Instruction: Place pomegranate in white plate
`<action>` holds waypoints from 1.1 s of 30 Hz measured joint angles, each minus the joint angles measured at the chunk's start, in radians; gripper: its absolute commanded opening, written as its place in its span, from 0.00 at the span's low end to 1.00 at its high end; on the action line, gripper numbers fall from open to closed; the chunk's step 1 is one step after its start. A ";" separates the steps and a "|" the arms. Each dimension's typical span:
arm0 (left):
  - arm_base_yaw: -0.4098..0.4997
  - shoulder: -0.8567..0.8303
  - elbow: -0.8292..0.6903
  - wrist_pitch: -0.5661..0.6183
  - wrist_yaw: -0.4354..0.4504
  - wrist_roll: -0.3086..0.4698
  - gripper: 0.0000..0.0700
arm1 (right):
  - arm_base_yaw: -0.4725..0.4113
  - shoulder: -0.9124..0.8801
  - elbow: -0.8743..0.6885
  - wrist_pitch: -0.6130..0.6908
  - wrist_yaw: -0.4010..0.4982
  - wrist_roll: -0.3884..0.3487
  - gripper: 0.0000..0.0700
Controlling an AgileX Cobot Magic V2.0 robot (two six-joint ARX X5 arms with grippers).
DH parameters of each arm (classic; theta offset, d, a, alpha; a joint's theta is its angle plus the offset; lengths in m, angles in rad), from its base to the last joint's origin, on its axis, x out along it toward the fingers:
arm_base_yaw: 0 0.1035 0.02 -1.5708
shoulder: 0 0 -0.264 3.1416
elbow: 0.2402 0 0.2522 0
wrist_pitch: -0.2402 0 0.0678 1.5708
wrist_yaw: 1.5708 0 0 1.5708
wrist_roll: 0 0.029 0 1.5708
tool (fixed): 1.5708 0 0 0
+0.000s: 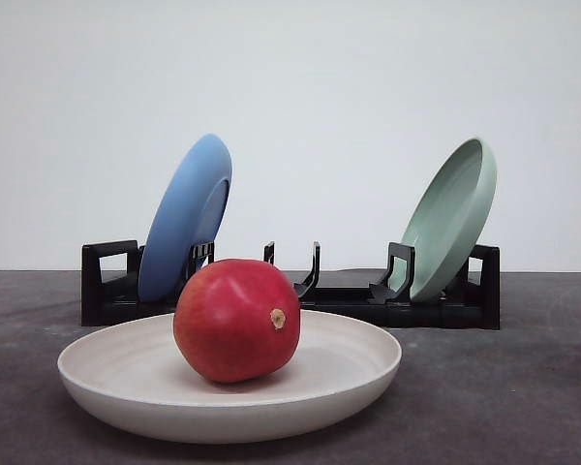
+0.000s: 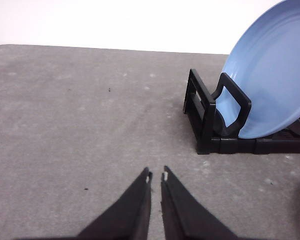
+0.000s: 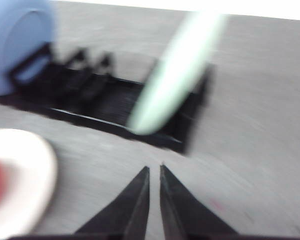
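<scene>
Pomegranate [image 1: 236, 320] seen seated in white plate [image 1: 116, 387], w/ both grippers pressed together, empty: left gripper [image 2: 156, 176], right gripper [image 3: 154, 168] nearer plate.

A plain white wall [image 1: 290, 97] stands behind a dark grey table [image 1: 523, 387] with a mottled, faintly speckled surface (a few small dark flecks show in the left wrist view). Lighting is even and soft, with weak shadows.

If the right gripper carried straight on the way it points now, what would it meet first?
Probably the black rack, near the base of the pale green plate, after some bare table. The right gripper is shut, but blur leaves depth uncertain.
</scene>
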 measured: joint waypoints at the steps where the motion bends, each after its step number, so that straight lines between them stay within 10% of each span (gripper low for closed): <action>1: 0.000 0.000 0.000 0.000 0.000 0.000 0.02 | -0.022 -0.037 -0.036 0.011 0.000 -0.003 0.05; 14: 0.000 0.000 0.000 0.000 0.000 0.000 0.02 | -0.191 -0.432 -0.290 0.064 0.028 -0.023 0.05; 33: 0.000 0.000 0.000 0.000 0.000 0.000 0.02 | -0.221 -0.486 -0.344 0.117 0.028 -0.024 0.05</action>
